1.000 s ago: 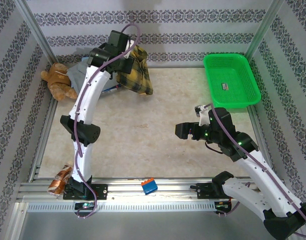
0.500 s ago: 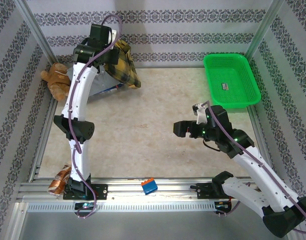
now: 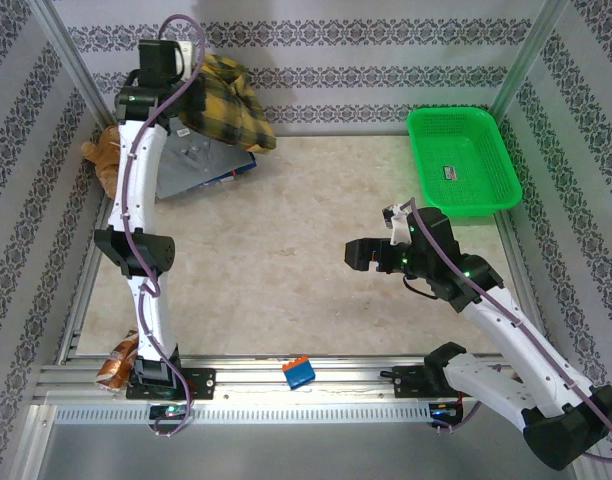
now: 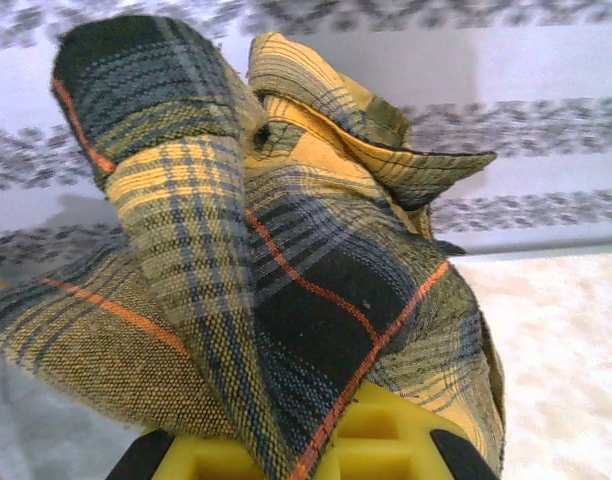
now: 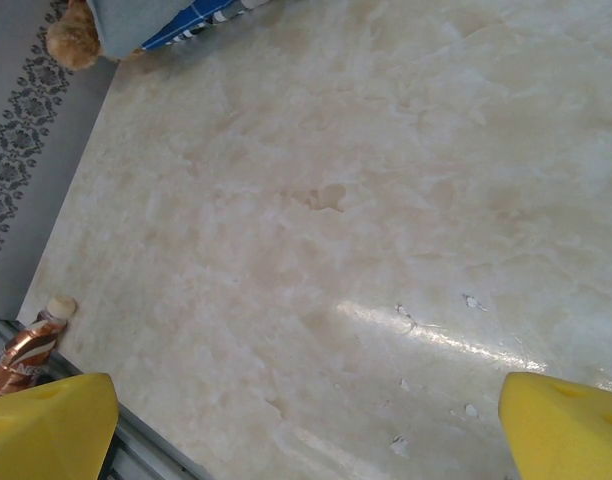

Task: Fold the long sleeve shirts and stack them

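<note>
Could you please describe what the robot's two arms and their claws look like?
The left arm and right arm have white shells, black joints and bases, a purple cable along each. Small green lights glow near the right wrist. The left claw and right claw have yellow fingers.

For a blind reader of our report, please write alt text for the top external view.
The left gripper is shut on the yellow plaid shirt, holding it up at the far left corner above the grey shirt. The open right gripper hovers over the table, with a green basket at far right.
</note>
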Robot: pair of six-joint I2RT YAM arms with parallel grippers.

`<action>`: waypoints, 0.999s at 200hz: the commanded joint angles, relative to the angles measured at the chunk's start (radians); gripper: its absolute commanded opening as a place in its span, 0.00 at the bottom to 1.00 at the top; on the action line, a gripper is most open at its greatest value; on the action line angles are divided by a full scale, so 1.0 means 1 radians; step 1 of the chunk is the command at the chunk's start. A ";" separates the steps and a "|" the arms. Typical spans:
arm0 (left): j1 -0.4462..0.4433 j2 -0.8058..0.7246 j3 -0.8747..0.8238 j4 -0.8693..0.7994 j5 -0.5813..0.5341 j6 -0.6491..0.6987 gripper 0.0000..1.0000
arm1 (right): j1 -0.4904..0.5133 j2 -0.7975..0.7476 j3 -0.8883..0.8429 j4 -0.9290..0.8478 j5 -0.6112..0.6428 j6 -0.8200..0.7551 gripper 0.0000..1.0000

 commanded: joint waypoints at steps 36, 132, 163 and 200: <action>0.175 0.009 -0.238 0.268 0.075 0.006 0.00 | -0.008 0.016 0.002 -0.007 0.008 0.066 0.98; 0.336 0.078 -0.493 0.315 -0.035 -0.193 0.81 | 0.028 0.077 0.042 -0.007 0.055 0.130 0.98; 0.386 0.062 -0.360 0.245 -0.048 -0.279 1.00 | 0.025 0.073 0.059 -0.025 0.076 0.103 0.98; 0.366 -0.015 -0.330 0.209 0.058 -0.291 1.00 | -0.018 0.058 0.076 -0.056 0.082 0.030 0.98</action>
